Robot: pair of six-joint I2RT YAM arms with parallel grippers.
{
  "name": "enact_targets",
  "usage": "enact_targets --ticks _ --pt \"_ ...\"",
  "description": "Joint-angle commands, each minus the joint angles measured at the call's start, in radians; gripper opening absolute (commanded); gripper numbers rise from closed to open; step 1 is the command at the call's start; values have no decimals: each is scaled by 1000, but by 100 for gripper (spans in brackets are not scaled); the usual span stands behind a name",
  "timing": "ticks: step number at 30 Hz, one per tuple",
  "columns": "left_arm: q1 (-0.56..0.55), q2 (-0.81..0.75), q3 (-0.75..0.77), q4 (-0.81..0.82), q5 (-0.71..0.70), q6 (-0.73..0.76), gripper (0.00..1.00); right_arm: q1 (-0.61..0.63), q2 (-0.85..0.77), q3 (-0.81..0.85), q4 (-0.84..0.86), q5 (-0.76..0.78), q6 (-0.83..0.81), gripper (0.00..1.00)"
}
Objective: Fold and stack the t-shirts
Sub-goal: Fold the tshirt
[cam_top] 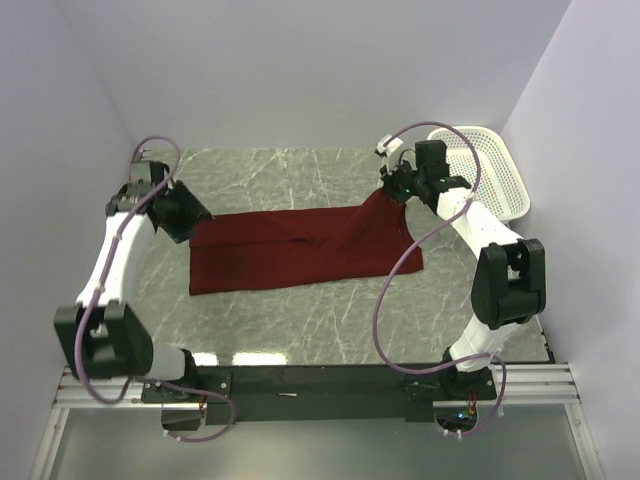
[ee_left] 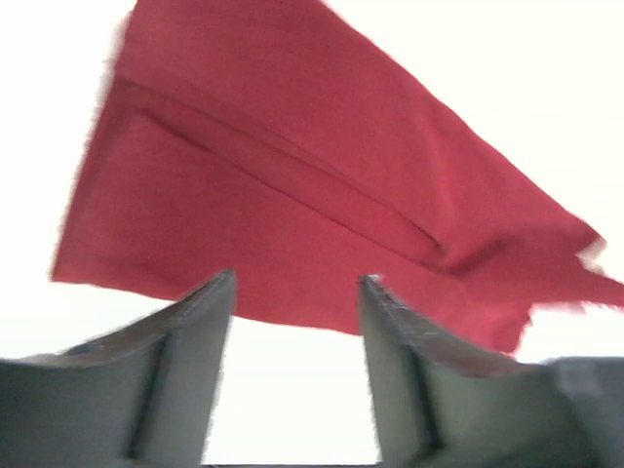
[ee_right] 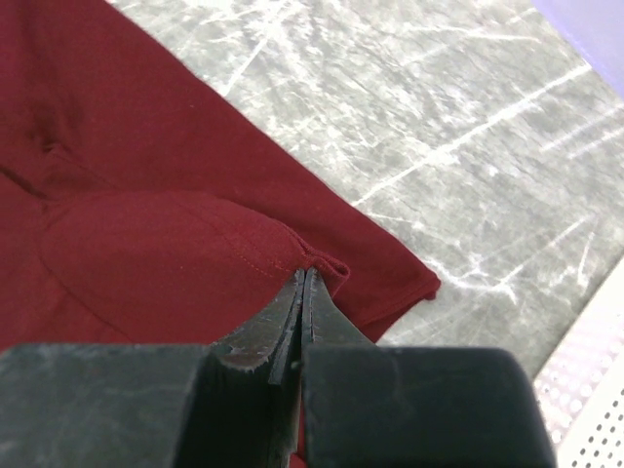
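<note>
Grey marble surface (cam_top: 300, 325) is carrying the t-shirt (cam_top: 290, 255) as a long strip, mid-fold I'd say, right pincer (ee_right: 304, 277) clenching its lifted right corner, left pincer (ee_left: 297, 285) hanging released at the left end, so it's probably getting that right corner laid down and let go next.

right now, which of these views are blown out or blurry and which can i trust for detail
left wrist view: background blown out to white, t-shirt and left gripper smeared with blur; right wrist view: sharp and evenly lit, the stitching and the veins of the table read clearly; top external view: even light, soft shadows, pale glare patches on the table's near edge
</note>
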Motion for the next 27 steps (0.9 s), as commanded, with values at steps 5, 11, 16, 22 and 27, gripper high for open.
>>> enact_targets --ticks 5,11,16,22,27 --pt "-38 -215 -241 261 249 36 71 -7 -81 -44 -7 -145 -76 0" --pt "-69 -290 -294 260 257 65 72 -7 -219 -157 -205 -301 -321 0" --pt "-69 -340 -345 272 266 76 72 -7 -351 -264 -421 -320 -589 0" --pt "-72 -361 -417 327 321 48 72 -6 -436 -389 -491 -288 -674 0" --pt "-80 -370 -439 332 335 54 72 36 -466 -485 -494 -230 -703 0"
